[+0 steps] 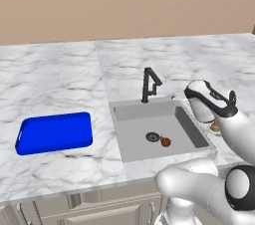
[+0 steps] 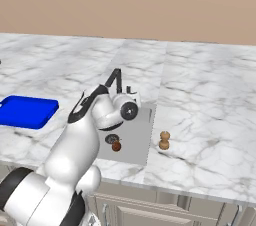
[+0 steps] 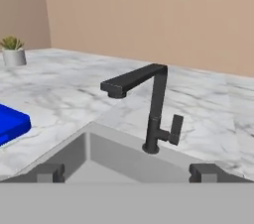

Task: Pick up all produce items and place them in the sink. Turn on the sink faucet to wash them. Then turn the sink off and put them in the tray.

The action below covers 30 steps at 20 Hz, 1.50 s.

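Note:
The grey sink (image 1: 130,144) is set into the marble counter, with the black sink faucet (image 1: 149,83) at its back rim. One orange-brown produce item (image 1: 165,142) lies on the basin floor beside the drain. A tan wooden shaker (image 2: 164,140) stands on the counter just right of the sink. The blue tray (image 1: 55,133) sits empty to the left. My gripper (image 3: 127,172) hangs open over the sink's right side, empty and facing the faucet (image 3: 158,106) from a short distance. Its dark fingertips (image 3: 49,172) stand wide apart.
A small potted plant (image 3: 13,50) stands far back on the counter to the left. Marble counter stretches on both sides of the sink, and a tan wall runs behind it. Cabinet fronts lie below the counter's near edge.

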Available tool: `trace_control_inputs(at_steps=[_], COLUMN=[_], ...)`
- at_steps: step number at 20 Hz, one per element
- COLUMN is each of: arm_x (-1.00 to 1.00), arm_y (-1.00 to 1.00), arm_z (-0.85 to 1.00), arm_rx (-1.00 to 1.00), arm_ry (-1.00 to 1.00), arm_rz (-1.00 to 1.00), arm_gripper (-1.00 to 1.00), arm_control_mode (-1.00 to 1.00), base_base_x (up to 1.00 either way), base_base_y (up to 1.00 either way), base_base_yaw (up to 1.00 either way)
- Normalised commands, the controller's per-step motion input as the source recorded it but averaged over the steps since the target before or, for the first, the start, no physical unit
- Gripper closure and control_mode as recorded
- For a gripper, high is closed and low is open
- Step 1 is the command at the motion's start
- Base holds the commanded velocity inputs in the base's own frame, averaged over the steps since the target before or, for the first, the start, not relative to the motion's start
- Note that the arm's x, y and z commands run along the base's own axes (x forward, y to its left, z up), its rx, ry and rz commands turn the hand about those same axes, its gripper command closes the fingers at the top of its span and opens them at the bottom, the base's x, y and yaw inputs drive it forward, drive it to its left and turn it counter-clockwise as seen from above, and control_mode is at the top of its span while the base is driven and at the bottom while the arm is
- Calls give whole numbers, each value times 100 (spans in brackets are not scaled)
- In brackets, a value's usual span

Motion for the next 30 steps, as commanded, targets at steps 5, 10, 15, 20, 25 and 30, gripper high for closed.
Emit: trace_control_inputs(at_steps=[5, 10, 15, 20, 25, 30], arm_x=[33, 33, 36, 35, 35, 26], arm_y=[-1, 0, 0, 0, -1, -7], arm_z=[0, -1, -1, -13, -17, -11], arm_rx=[0, 0, 0, 0, 0, 0], arm_ry=[-8, -8, -2, 0, 0, -3], arm_rz=[0, 0, 0, 0, 0, 0], arm_gripper=[-100, -100, -100, -100, -100, -100], arm_control_mode=[-100, -100, -100, -100, -100, -100], base_base_x=[0, 0, 0, 0, 0, 0], base_base_y=[0, 0, 0, 0, 0, 0], base_base_yaw=[0, 0, 0, 0, 0, 0])
